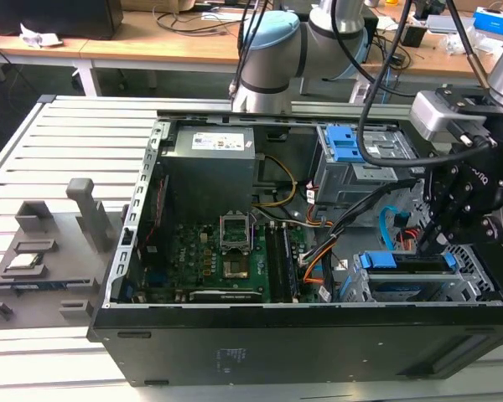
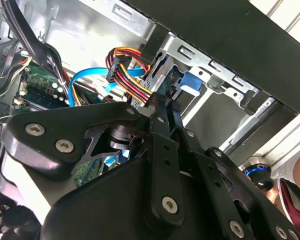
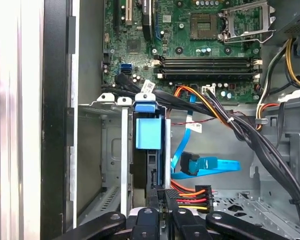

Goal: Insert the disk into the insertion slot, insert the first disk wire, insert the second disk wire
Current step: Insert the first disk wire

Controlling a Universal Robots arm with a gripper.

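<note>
Item: open computer case, drive corner, work in progress. The disk [image 3: 149,134], in its blue carrier, sits inside the insertion slot [image 3: 124,155], so step 1 looks done. The gripper [image 2: 160,102] stands at the slot's open end, hard against the disk's edge. Its jaws are drawn nearly together, and the end of the first disk wire [image 3: 187,196], the red, orange and yellow bundle, appears pinched between them, though the fingers hide the contact itself. Whether the plug is seated in the disk I cannot tell. The second disk wire [image 3: 215,164] lies loose just beside the slot, with its plug end apart from the disk.

Hazards, as I judge them:
1. The narrow pinch could let the plug twist, so it meets the disk's connector askew and jams or bends it.
2. The light blue cable lies near the fingers and could be caught and dragged.
3. The thick black cable bundle [image 3: 250,137] crossing beside the slot could press on the arm's wrist or be pulled.
4. A hard push could shift the disk in the slot.

Labels:
- 1 white label on the power supply [image 1: 222,142], well apart from the slot.
- At least 3 small white tags, 1 on the black cables [image 3: 147,86] at the slot's rim, 1 on the blue cable [image 3: 195,127] and 1 on the cables at the right edge.
- No wording on any of them that I can make out.
</note>
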